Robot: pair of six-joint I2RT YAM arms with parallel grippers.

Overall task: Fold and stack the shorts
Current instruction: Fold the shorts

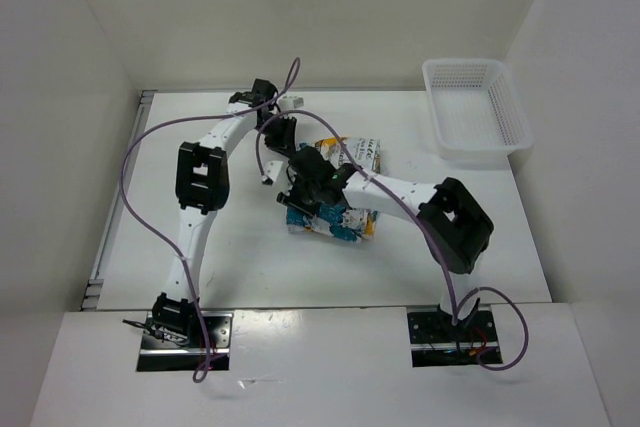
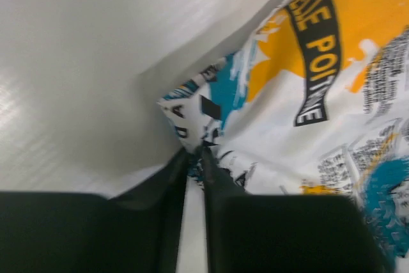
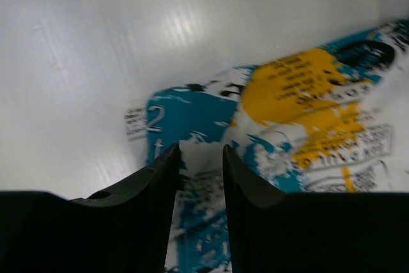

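The shorts (image 1: 352, 153) lie bunched in the middle of the table, white with teal, yellow-orange and black print, partly hidden under both wrists. In the left wrist view a corner of the shorts (image 2: 300, 94) is lifted and runs into the tips of my left gripper (image 2: 195, 150). Its jaws stand only a thin slit apart and pinch that corner. My right gripper (image 3: 199, 148) hangs open over a teal corner of the shorts (image 3: 192, 116), with cloth showing between its fingers but not pinched. In the top view it sits at the lower left edge of the shorts (image 1: 345, 225).
A white plastic mesh basket (image 1: 475, 107) stands at the back right of the white table (image 1: 250, 267). White walls close in the left, back and right sides. Purple cables loop over both arms.
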